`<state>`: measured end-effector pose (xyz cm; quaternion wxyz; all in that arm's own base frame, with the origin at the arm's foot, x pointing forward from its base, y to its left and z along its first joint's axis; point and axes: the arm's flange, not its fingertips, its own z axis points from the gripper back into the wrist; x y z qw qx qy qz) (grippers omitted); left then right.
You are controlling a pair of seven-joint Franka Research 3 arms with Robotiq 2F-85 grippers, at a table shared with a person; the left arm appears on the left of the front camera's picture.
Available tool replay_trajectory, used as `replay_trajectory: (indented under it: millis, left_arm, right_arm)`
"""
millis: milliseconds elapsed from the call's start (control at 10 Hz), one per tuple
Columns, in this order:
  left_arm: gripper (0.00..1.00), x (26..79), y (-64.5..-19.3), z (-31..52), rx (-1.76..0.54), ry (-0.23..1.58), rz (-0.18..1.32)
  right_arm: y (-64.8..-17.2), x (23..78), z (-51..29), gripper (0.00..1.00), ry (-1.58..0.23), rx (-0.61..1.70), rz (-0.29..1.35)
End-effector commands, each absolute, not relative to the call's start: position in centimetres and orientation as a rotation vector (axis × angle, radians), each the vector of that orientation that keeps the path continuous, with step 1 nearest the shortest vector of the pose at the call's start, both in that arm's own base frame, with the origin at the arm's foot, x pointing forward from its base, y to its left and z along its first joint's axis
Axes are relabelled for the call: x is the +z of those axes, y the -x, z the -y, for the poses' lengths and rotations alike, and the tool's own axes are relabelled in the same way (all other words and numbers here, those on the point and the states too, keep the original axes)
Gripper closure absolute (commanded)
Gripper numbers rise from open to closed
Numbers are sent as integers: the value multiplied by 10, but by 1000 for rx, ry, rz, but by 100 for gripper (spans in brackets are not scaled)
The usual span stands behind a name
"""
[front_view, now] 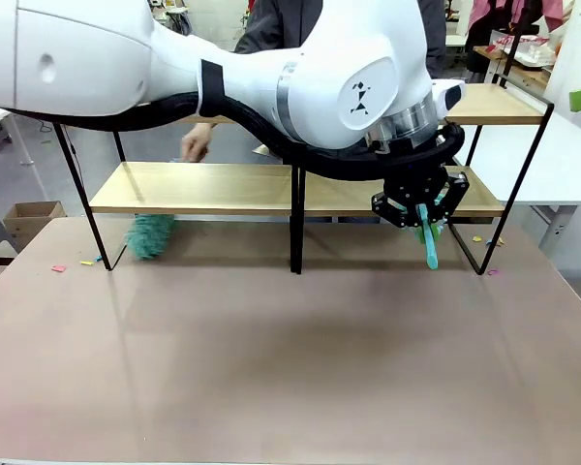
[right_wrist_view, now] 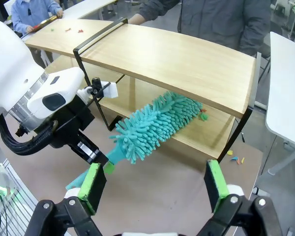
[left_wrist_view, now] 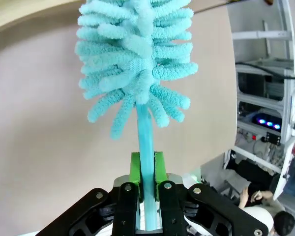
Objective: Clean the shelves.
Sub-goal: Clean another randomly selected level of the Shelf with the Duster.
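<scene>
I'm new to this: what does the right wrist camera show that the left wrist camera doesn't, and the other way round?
Right wrist view adds: the two-tier shelves seen from one end, a person standing behind them, a small coloured scrap on the lower board, and the open right gripper. Left wrist view adds: a close look at the green pads clamped on the handle. Both share: the teal duster held by the left gripper.

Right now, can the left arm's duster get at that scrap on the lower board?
Probably yes. The left gripper is shut on the duster by its handle, and its head lies on the lower board with the tip beside the scrap; nothing stands between.
</scene>
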<state>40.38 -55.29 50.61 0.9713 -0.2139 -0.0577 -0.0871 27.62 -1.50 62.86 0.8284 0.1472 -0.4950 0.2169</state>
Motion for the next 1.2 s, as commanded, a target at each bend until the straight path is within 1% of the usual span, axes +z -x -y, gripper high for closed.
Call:
replay_trajectory:
  millis: [0,500,700,900,1100]
  left_arm:
    - [87,505,-405,558,-216,477,80]
    - [87,510,-381,595,-238,857,-50]
    - [87,508,-386,590,-241,898,-91]
    - [87,515,-389,574,-212,897,-52]
    - [87,522,-386,559,-209,888,-71]
  right_arm:
    - [-277,628,15,0,-313,461,1054]
    - [-277,628,15,0,-313,461,1054]
    - [-277,628,15,0,-313,461,1054]
    - [-277,628,15,0,-313,461,1054]
    - [-277,628,15,0,-313,461,1054]
